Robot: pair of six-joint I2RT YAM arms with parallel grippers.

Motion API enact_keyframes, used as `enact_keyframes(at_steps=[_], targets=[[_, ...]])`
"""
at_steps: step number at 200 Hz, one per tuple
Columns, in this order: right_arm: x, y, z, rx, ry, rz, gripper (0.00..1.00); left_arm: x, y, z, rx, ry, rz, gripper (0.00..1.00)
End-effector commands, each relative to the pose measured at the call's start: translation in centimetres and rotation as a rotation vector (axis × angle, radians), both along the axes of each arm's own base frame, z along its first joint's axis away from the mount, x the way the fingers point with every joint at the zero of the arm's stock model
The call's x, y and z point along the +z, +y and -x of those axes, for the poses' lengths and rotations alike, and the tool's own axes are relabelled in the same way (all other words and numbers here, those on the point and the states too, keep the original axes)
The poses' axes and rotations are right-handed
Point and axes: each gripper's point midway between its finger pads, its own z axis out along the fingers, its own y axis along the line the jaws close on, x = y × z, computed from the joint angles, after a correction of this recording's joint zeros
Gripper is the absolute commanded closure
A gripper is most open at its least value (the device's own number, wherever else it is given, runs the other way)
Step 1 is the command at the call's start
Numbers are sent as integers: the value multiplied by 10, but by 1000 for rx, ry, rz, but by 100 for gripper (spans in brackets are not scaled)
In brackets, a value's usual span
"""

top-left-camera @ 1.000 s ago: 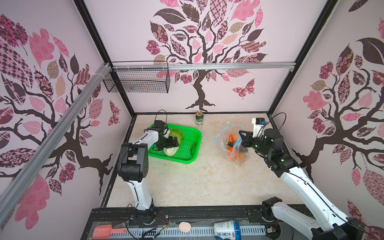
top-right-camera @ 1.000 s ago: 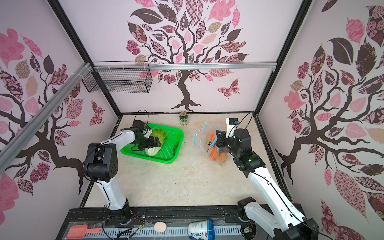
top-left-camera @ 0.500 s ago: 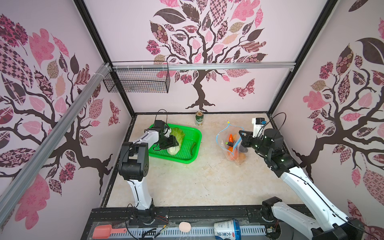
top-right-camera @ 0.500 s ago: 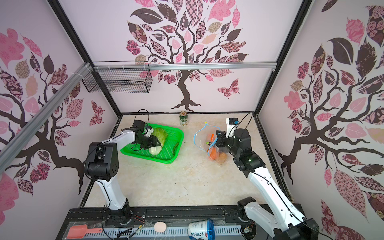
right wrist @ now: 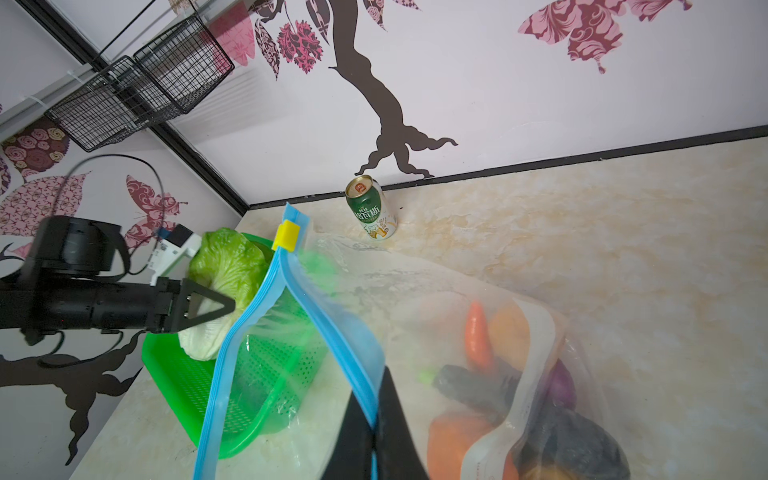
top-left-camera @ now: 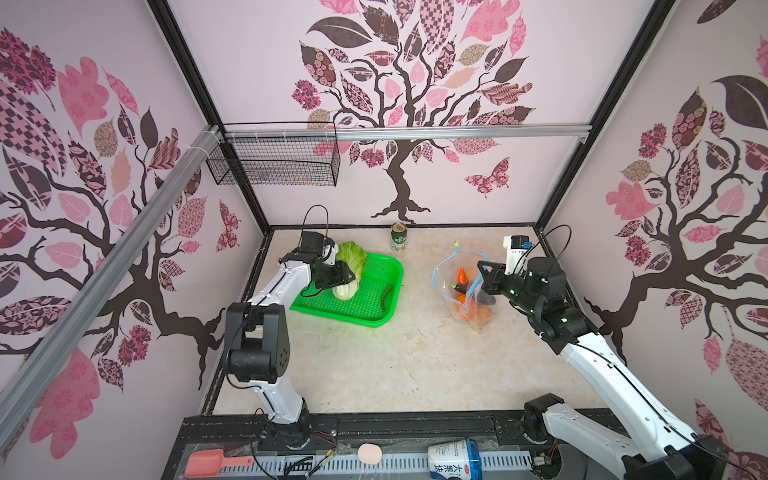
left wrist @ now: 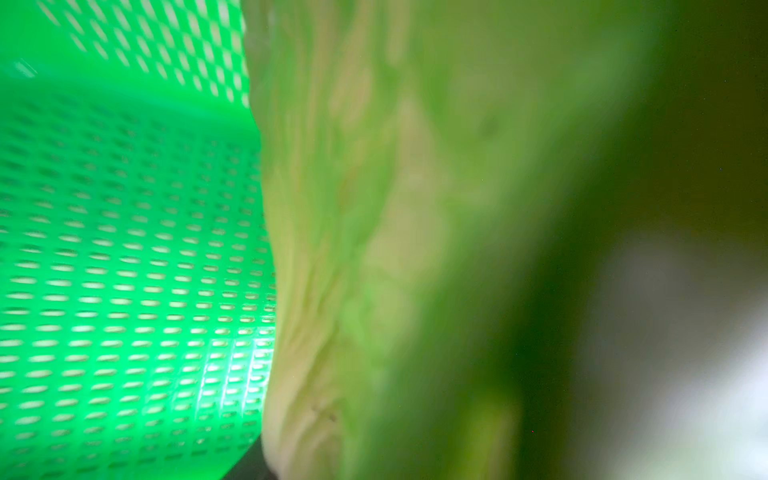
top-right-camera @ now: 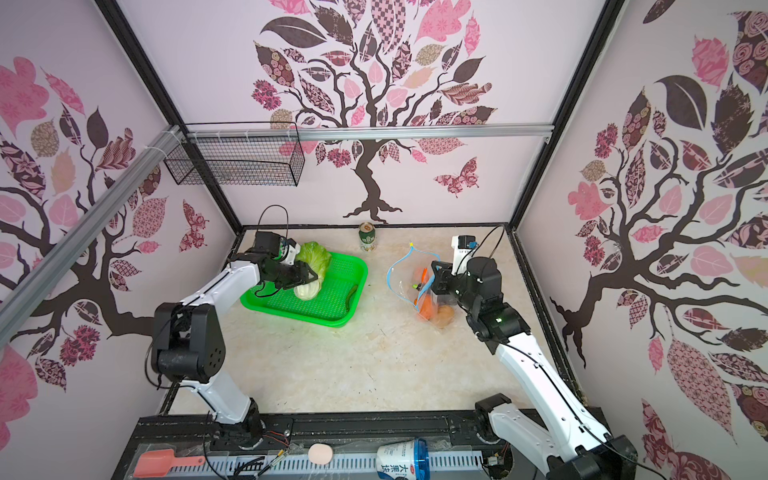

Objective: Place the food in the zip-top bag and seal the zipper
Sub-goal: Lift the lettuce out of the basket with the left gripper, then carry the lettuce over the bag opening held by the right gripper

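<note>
My left gripper (top-left-camera: 341,276) clasps the cabbage (top-left-camera: 353,258) across its middle, one jaw on each flank, inside the basket (top-left-camera: 376,309). In the left wrist view the cabbage fills the middle and right, blurred, with the basket mesh plain on the left. Its long axis runs from the leafy end, raised toward the back wall, down to the white stump near the basket floor, so it sits tilted, not flat.

My right gripper (right wrist: 374,432) is pinched tight on the zipper (right wrist: 249,332), holding one lip of the bag (top-left-camera: 471,309) up. The slider (right wrist: 286,236) sits at the far end of the strip. The mouth gapes as a loop, open upward and toward the basket.

The bag lies to the right of the cabbage, across bare table, well apart. A carrot (right wrist: 478,332) and the other vegetables sit in its bottom.

I judge that the cabbage must go in lengthwise, one end leading, since crosswise it looks too wide for that loop. My left arm has to carry it; my right only holds the lip.
</note>
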Motion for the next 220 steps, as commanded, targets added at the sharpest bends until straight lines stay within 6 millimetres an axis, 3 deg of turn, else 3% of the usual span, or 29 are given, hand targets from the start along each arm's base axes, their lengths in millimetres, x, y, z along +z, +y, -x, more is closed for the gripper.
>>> enact_keyframes(at_steps=[1, 39, 74, 102, 137, 172, 193, 220], targets=[[9, 2, -4, 4, -4, -37, 100, 38, -6, 8, 3, -102, 29, 50], [4, 11, -8, 32, 40, -85, 100, 106, -37, 21, -17, -313, 97, 50], [0, 17, -13, 50, 71, -103, 100, 172, -82, 35, -41, -529, 226, 51], [0, 16, -15, 37, 73, -110, 100, 205, -126, 51, -67, -673, 325, 52], [-2, 16, -16, 28, 89, -128, 100, 228, -193, 76, -146, -819, 434, 52], [2, 15, -14, 19, 106, -147, 100, 232, -250, 99, -256, -923, 457, 51], [8, 13, -11, 11, 101, -146, 100, 228, -273, 105, -299, -977, 453, 51], [12, 11, -9, 4, 99, -146, 100, 215, -286, 102, -308, -991, 488, 51]])
